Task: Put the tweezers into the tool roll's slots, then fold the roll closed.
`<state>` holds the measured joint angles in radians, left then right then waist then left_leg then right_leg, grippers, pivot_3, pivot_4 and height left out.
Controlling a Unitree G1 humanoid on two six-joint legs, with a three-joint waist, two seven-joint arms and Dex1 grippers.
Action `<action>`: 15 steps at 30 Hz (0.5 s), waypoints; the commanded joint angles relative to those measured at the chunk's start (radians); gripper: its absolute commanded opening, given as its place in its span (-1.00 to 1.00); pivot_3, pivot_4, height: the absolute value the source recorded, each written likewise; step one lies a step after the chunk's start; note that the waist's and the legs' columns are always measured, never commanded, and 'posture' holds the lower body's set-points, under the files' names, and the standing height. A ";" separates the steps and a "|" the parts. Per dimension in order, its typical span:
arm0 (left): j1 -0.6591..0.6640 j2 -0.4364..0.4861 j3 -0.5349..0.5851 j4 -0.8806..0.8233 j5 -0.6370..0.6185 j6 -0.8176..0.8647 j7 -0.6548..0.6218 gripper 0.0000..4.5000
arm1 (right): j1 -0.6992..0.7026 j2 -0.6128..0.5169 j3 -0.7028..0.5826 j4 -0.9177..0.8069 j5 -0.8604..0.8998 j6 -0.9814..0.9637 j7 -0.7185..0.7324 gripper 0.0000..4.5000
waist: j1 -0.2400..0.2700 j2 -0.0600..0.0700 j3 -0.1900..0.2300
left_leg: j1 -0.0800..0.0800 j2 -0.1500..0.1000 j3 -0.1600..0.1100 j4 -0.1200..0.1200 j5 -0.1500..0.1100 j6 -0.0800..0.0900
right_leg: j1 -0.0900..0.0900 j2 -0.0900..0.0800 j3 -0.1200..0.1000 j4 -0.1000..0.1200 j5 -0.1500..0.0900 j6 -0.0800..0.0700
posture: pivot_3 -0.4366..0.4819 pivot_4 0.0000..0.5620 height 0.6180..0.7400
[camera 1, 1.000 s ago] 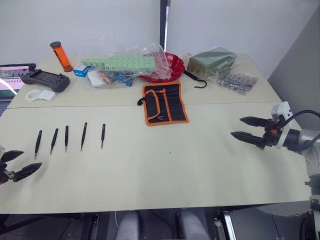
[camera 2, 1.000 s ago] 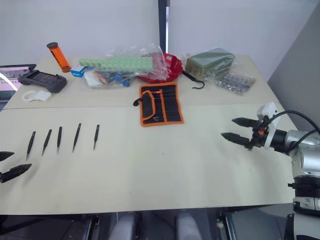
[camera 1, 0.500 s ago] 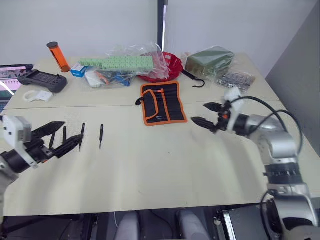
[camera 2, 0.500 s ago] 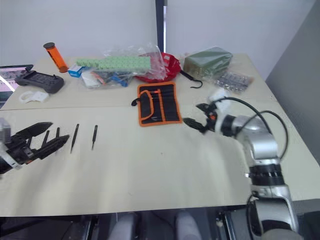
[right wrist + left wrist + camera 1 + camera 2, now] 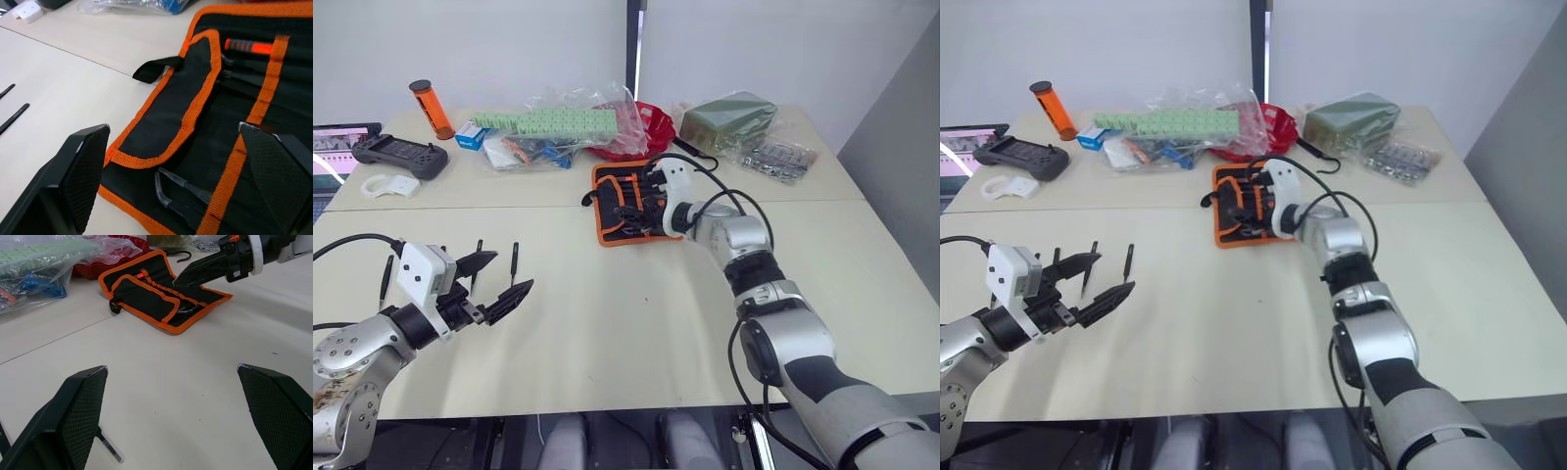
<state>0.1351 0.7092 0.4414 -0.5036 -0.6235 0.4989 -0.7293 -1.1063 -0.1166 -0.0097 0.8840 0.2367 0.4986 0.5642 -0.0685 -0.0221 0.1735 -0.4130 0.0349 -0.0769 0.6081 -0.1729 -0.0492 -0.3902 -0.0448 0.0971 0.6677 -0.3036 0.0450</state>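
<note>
The left gripper [image 5: 499, 278] is held low over the table [image 5: 636, 333], fingers spread wide apart and empty, its arm bent in from the robot's left edge of the table. The right arm is stretched forward across the table, and the right gripper [image 5: 636, 201] is poised over the tool roll [image 5: 617, 227], fingers parted, nothing gripped.

Black tool roll [image 5: 634, 204] lies open; tweezers [image 5: 514, 264] lie apart on the table
</note>
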 commanded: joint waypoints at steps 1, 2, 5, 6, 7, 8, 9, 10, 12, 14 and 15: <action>0.000 -0.004 0.007 -0.019 0.006 -0.023 0.007 1.00 | -0.042 0.048 -0.047 0.061 0.026 -0.043 -0.002 0.99 | -0.002 0.000 0.000 | 0.000 0.000 0.000 0.000 0.000 0.000 | 0.000 0.000 0.000 0.000 0.000 0.000 | -0.05 -0.47 1.00; -0.001 -0.005 0.004 -0.018 0.007 -0.024 0.007 1.00 | -0.048 0.062 -0.056 0.078 0.029 -0.049 -0.001 0.99 | -0.002 0.000 0.000 | 0.000 0.000 0.000 0.000 0.000 0.000 | 0.000 0.000 0.000 0.000 0.000 0.000 | -0.05 -0.47 1.00; -0.009 -0.007 -0.007 -0.019 0.013 -0.026 0.013 1.00 | -0.070 0.089 -0.087 0.134 0.029 -0.070 -0.027 0.99 | -0.003 0.000 0.000 | 0.000 0.000 0.000 0.000 0.000 0.000 | -0.001 0.000 0.000 0.002 0.000 0.000 | -0.05 -0.47 1.00; -0.012 -0.007 -0.009 -0.021 0.013 -0.025 0.015 1.00 | -0.076 0.092 -0.091 0.150 0.025 -0.076 -0.033 0.99 | -0.003 0.000 0.000 | 0.000 0.000 0.000 0.000 0.000 0.000 | -0.001 0.000 0.000 0.002 0.000 0.000 | -0.05 -0.47 1.00; -0.015 -0.007 -0.011 -0.021 0.013 -0.024 0.016 1.00 | -0.084 0.095 -0.101 0.172 0.024 -0.079 -0.052 0.99 | -0.002 0.000 0.000 | 0.000 0.000 0.000 0.000 0.000 0.000 | -0.001 0.000 0.000 0.003 0.000 0.000 | -0.05 -0.47 1.00; -0.017 -0.008 -0.011 -0.020 0.014 -0.025 0.017 1.00 | -0.092 0.098 -0.113 0.189 0.026 -0.090 -0.064 0.99 | -0.001 0.000 0.000 | 0.000 0.000 0.000 0.000 0.000 0.000 | -0.001 0.000 0.000 0.003 0.000 0.000 | -0.05 -0.47 1.00; -0.019 -0.009 -0.010 -0.018 0.013 -0.026 0.018 1.00 | -0.099 0.102 -0.127 0.203 0.033 -0.097 -0.069 0.99 | -0.001 0.000 0.000 | 0.000 0.000 -0.001 0.000 0.000 0.000 | -0.001 0.000 0.000 0.003 0.000 0.000 | -0.05 -0.47 1.00; -0.019 -0.010 -0.009 -0.016 0.014 -0.028 0.019 1.00 | -0.107 0.107 -0.143 0.217 0.041 -0.105 -0.077 0.99 | -0.001 0.000 0.000 | 0.000 0.000 -0.001 0.001 0.000 0.000 | -0.001 0.000 0.000 0.003 0.000 0.000 | -0.05 -0.47 1.00; -0.019 -0.011 -0.009 -0.012 0.018 -0.031 0.019 1.00 | -0.117 0.116 -0.162 0.237 0.044 -0.128 -0.086 0.89 | -0.003 0.000 0.000 | 0.000 0.000 -0.001 0.000 0.000 0.000 | 0.000 0.000 0.000 0.003 0.000 0.000 | -0.05 -0.47 1.00; -0.022 -0.013 -0.009 -0.010 0.020 -0.031 0.022 1.00 | -0.121 0.121 -0.183 0.257 0.047 -0.146 -0.097 0.63 | -0.004 0.000 0.000 | 0.001 0.000 -0.001 0.000 0.000 0.000 | -0.001 0.001 0.000 0.003 0.000 0.000 | -0.05 -0.47 1.00; -0.024 -0.013 -0.010 -0.010 0.021 -0.031 0.023 1.00 | -0.122 0.123 -0.195 0.267 0.047 -0.154 -0.105 0.47 | -0.004 0.000 0.000 | 0.001 0.000 -0.001 0.000 0.000 0.000 | -0.001 0.001 0.000 0.003 0.000 0.000 | -0.05 -0.47 1.00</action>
<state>0.1203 0.6982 0.4177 -0.5020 -0.6030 0.4935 -0.7143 -1.2040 -0.0009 -0.1779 1.1455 0.2590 0.3772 0.4706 -0.0723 -0.0218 0.1737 -0.4121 0.0349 -0.0775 0.6080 -0.1729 -0.0492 -0.3908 -0.0442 0.0967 0.6708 -0.3035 0.0448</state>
